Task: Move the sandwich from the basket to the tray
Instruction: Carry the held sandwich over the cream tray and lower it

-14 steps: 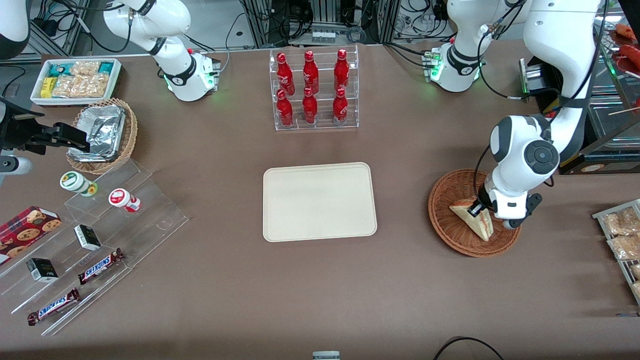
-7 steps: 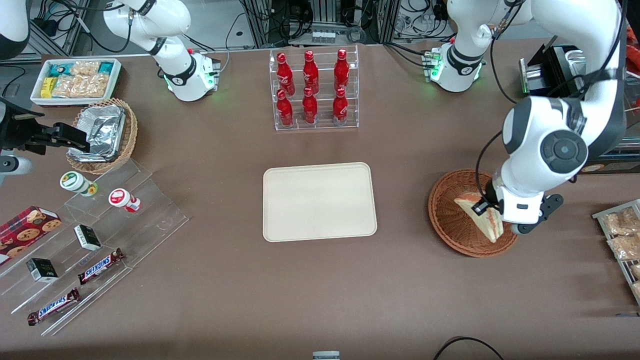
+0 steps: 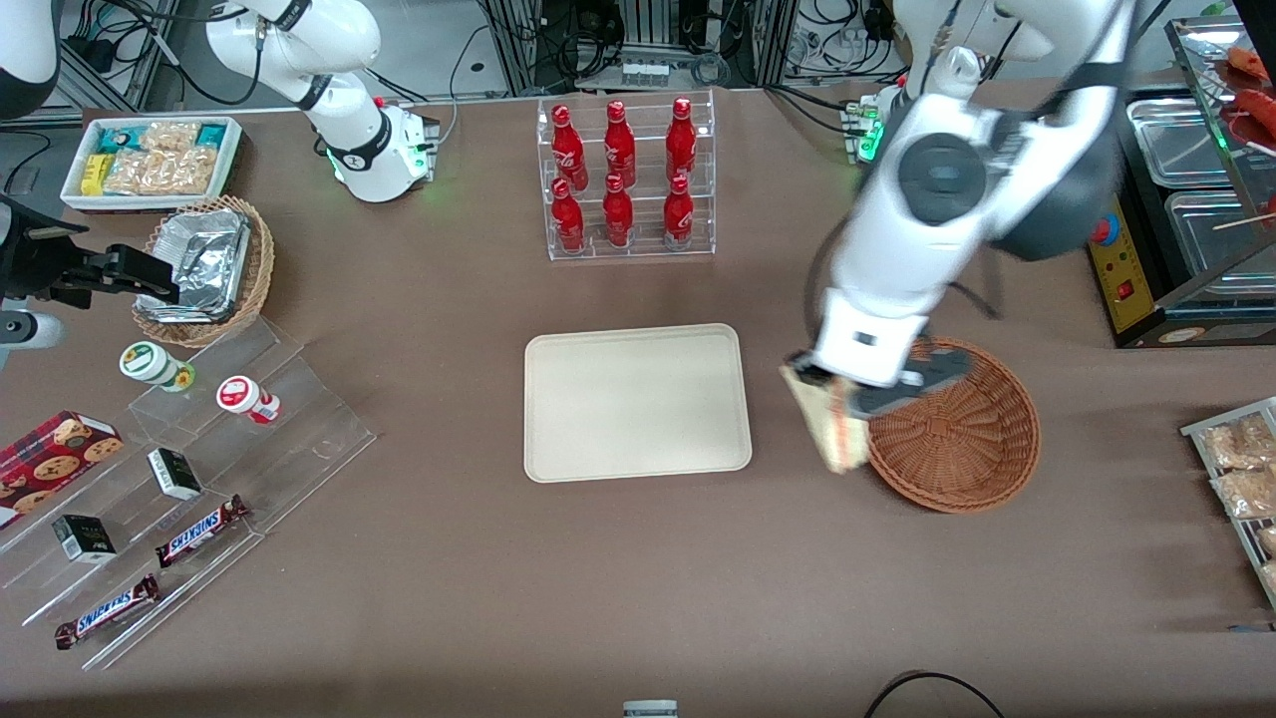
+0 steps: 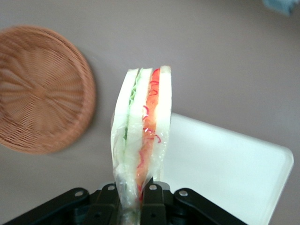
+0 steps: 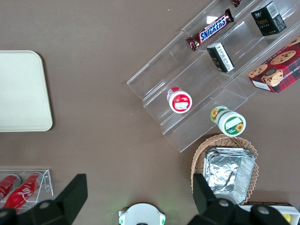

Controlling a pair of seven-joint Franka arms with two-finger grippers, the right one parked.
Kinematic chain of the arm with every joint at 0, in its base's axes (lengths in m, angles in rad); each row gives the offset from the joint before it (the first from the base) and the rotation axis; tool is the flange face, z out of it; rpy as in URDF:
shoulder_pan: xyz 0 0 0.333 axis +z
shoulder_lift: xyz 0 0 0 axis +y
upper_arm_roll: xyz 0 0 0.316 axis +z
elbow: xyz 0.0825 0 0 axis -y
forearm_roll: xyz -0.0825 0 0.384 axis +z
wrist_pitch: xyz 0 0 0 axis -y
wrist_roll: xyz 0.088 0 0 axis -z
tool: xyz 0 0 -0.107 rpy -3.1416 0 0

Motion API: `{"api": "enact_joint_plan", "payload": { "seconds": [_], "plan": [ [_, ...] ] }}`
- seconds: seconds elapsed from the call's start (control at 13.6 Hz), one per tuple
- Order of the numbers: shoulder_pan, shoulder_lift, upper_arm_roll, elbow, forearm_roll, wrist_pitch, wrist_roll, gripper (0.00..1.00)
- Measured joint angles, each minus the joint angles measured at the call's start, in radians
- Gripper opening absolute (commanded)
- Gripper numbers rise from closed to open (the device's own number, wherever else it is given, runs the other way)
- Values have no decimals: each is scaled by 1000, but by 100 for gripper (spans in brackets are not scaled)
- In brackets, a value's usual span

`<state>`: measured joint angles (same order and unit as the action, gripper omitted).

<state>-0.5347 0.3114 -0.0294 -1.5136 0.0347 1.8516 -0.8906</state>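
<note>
My left gripper is shut on the sandwich, a plastic-wrapped wedge of pale bread with green, orange and red layers, and holds it in the air. In the front view it hangs between the cream tray and the reddish-brown wicker basket, just outside the basket's rim. The wrist view shows the empty basket on one side of the sandwich and the tray under and beside it.
A clear rack of red bottles stands farther from the front camera than the tray. Toward the parked arm's end lie a tan basket of foil packets, a white snack bin and acrylic steps with snacks. A snack rack sits at the working arm's end.
The gripper has lifted the sandwich out of the basket and carried it sideways toward the tray; the basket now lies empty.
</note>
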Motion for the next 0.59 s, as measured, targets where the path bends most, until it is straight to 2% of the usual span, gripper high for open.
{"api": "enact_joint_plan", "payload": {
  "seconds": [0.29, 0.59],
  "plan": [
    [-155, 149, -1, 105, -2, 19, -60, 0],
    [-245, 293, -1, 159, -2, 97, -83, 0]
  ]
}}
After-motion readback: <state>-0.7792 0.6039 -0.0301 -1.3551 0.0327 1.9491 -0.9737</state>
